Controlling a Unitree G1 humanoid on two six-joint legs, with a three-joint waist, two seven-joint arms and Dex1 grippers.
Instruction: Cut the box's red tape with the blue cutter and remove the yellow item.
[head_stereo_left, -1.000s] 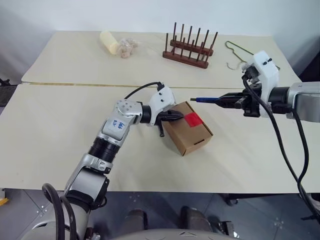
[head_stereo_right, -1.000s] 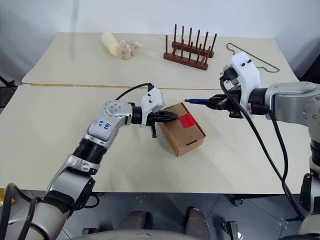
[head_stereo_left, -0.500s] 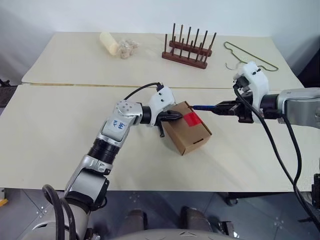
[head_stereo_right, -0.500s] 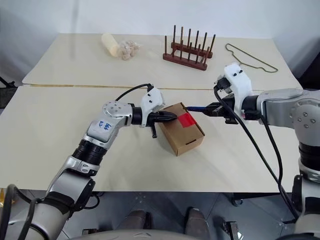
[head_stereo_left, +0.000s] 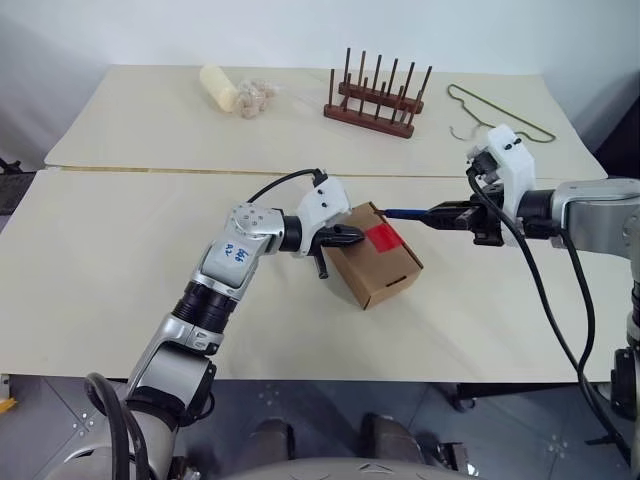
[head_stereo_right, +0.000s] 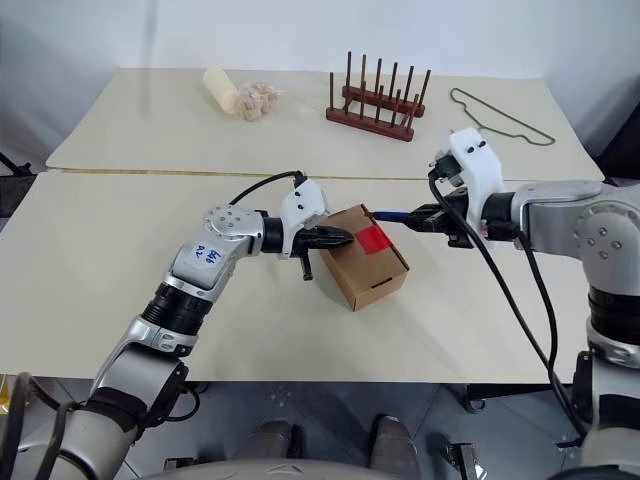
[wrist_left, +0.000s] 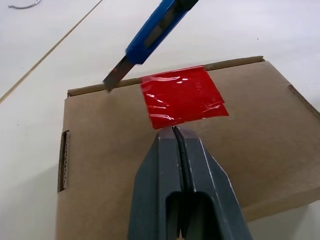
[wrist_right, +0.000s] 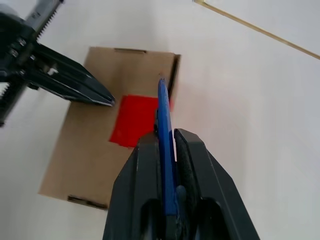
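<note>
While the small cardboard box (head_stereo_left: 374, 257) sat near the middle of the front counter (head_stereo_left: 110, 260), the left claw (head_stereo_left: 352, 238) was pressed shut, empty, with its tips on the box top just short of the red tape (wrist_left: 182, 96). It looked to me like a brace, there to stop the light carton skidding when the blade pushed. The tape square straddled the flap seam along the box's far edge, at about one o'clock from the box's centre.

The right claw (head_stereo_left: 446, 214) came in from three o'clock, clamped narrowly on the blue cutter (head_stereo_left: 408, 212), its handle between the fingers (wrist_right: 192, 165) so the blade stuck out ahead. The grey blade tip (wrist_left: 115, 77) hung right at the seam, just beside the tape's edge, apparently lined up to draw along the seam under the tape; whether it touched the cardboard I could not tell.

The tape was uncut and the flaps were closed, so the yellow item was presumably inside. The wooden peg rack (head_stereo_left: 377, 96) and wire hanger (head_stereo_left: 497, 116) stood well apart at twelve to one o'clock, the pale roll (head_stereo_left: 218, 86) at eleven.
</note>
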